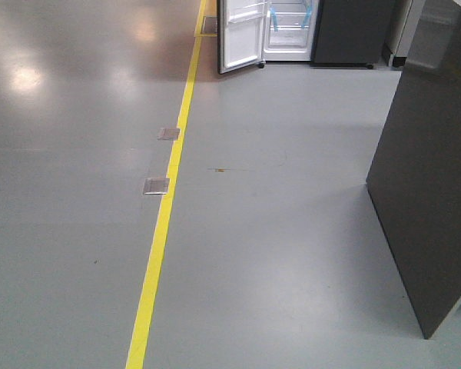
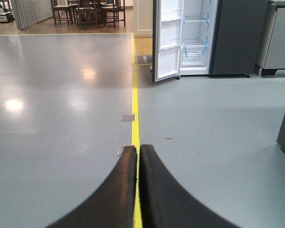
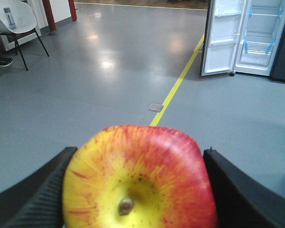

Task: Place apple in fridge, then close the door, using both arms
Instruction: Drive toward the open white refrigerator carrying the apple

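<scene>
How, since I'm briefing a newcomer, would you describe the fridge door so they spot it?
Follow the yellow floor line to its far end, where the fridge stands open. The door is the narrow panel swung out beside the line, white inside with clear bins, unlike the closed dark unit on the other side.

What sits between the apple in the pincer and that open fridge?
Right wrist view: from apple to fridge, only grey floor, a yellow line and a small metal plate.

Left tool (image 2: 137, 149): smooth black curved fingers (image 2: 115, 190). Right tool (image 3: 138, 154): black fingers (image 3: 242, 194), ribbed pad (image 3: 43, 199).
</scene>
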